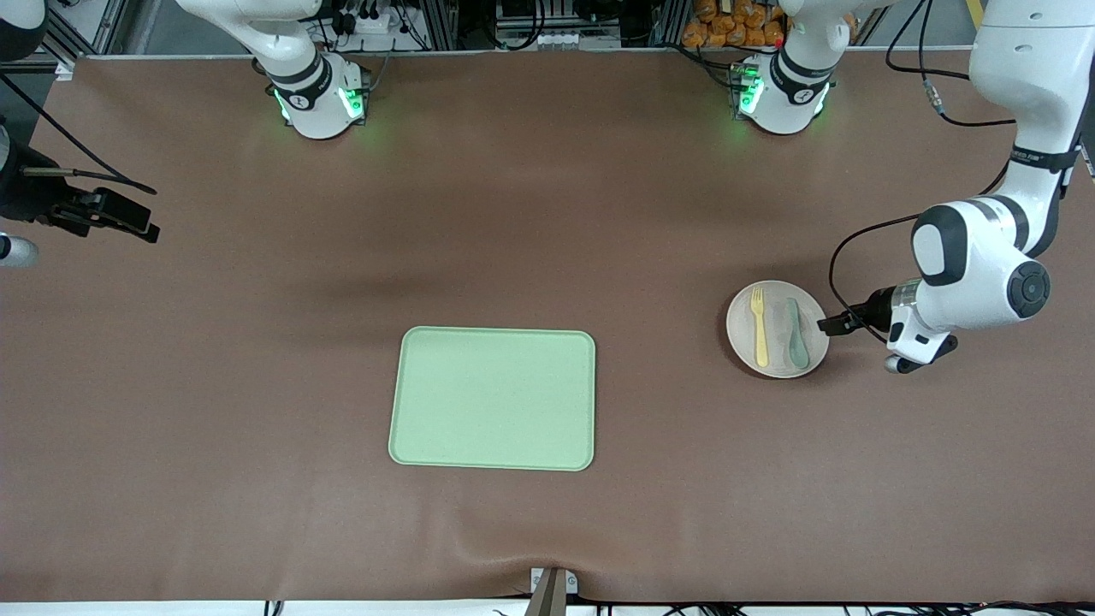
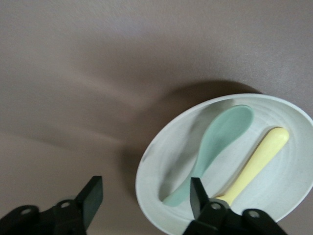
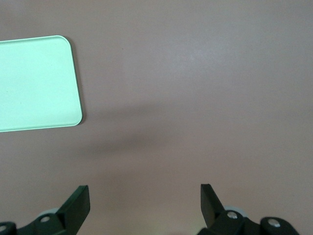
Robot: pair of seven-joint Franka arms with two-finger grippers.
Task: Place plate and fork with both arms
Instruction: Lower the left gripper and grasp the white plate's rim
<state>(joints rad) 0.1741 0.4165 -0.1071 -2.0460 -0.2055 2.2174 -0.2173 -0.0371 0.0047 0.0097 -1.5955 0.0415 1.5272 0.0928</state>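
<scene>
Left pincer straddling the plate's rim at the left arm's end of the table, fingers apart, one inside, one outside. Lying in that single plate: one fork, one grey-green spoon, side by side. One green tray sitting bare mid-table, well apart. Right pincer waiting wide open over bare table at the right arm's end.

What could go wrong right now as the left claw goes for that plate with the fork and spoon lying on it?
1. The left claw straddles the plate rim, one finger close to the spoon handle; closing may pinch or nudge the spoon.
2. The fork and spoon lie loose; a rim grip could tilt the plate and slide them off.
3. The tray lies about mid-table, a long carry. The right claw waits open.
</scene>
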